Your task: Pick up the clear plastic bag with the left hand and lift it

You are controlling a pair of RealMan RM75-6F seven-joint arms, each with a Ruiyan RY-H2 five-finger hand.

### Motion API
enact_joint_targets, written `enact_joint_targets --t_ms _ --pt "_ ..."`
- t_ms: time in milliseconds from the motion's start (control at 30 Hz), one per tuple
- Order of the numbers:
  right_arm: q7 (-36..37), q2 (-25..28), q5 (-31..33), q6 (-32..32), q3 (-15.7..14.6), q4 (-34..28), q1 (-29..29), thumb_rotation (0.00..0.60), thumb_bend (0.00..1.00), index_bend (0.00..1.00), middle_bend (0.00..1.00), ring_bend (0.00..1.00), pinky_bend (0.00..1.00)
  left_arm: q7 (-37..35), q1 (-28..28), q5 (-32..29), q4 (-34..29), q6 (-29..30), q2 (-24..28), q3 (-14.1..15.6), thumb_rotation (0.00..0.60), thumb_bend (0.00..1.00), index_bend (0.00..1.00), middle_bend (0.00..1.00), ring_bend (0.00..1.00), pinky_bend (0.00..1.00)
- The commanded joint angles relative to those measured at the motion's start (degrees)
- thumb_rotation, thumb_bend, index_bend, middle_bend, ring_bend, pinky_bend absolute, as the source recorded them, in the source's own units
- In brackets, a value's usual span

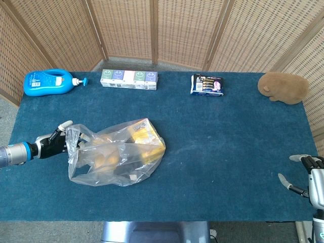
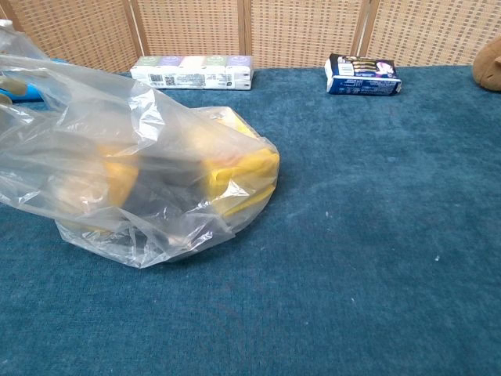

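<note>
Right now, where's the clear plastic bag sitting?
In the head view the clear plastic bag lies on the left front part of the blue table, its left edge at the left hand, well in front of the tissue pack.

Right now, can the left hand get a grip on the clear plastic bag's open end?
Probably yes. The left hand is right at the clear plastic bag's left edge with nothing between them, though a firm hold isn't visible.
</note>
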Motion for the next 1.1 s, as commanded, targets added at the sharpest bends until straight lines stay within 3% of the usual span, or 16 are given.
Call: enact_joint_targets --t_ms 33,233,800,1100 --pt "0.05 0.07 0.01 0.10 0.00 -0.02 -0.08 0.408 0.27 0.37 0.41 0.40 0.25 0.84 -0.86 0.43 -1.18 0.33 -0.18 0.14 0.000 0.04 0.32 0.54 0.54 0.46" --pt "0.47 0.22 -0.03 0.47 -0.12 0.07 -0.40 0.406 0.27 0.37 0.41 0.40 0.25 2.14 -2.93 1.45 -3.69 0.41 -0.99 0.42 0.000 0.04 0.32 0.54 0.54 0.46" --pt "1.20 0.23 -0.05 0.92 -0.11 0.57 -0.72 0.408 0.27 0.37 0.41 0.40 0.25 0.39 -3.75 1.53 -4.88 8.87 -1.11 0.32 0.000 0.04 0.32 0.54 0.54 0.46" --pt "1.51 -0.07 -0.08 0.97 -0.18 0.80 -0.81 0.408 0.27 0.37 0.41 0.40 0.25 3.49 -6.26 2.90 -8.57 4.66 0.20 3.16 0.000 0.04 0.32 0.53 0.50 0.46"
